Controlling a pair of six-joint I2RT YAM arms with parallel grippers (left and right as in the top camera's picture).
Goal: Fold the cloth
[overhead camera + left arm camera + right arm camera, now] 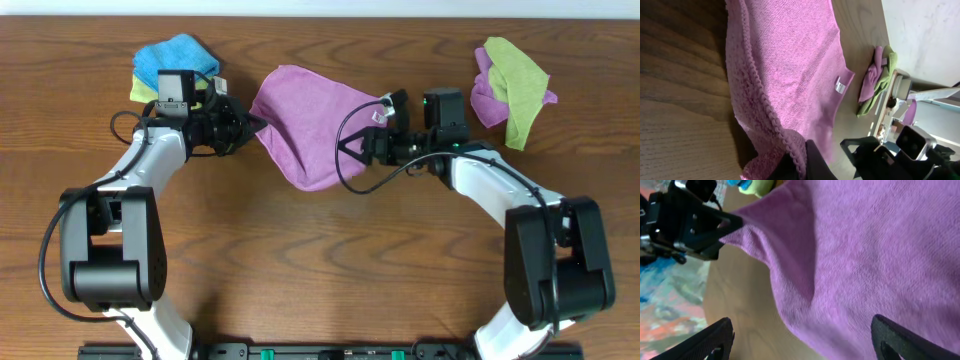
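A purple cloth [305, 125] lies loosely folded on the wooden table between my two arms. It covers the middle of the left wrist view [785, 65] and much of the right wrist view [865, 255]. My left gripper [243, 125] is shut on the cloth's left corner, with the hemmed edge pinched between the fingers [800, 160]. My right gripper [378, 140] is open at the cloth's right edge; its two fingers [800, 345] straddle the cloth's lower edge without holding it. A white tag [840, 86] shows on the cloth.
A blue and yellow cloth pile [172, 65] lies at the back left behind the left arm. A green and purple cloth pile [512, 85] lies at the back right. The table's far edge [320, 20] runs along the top.
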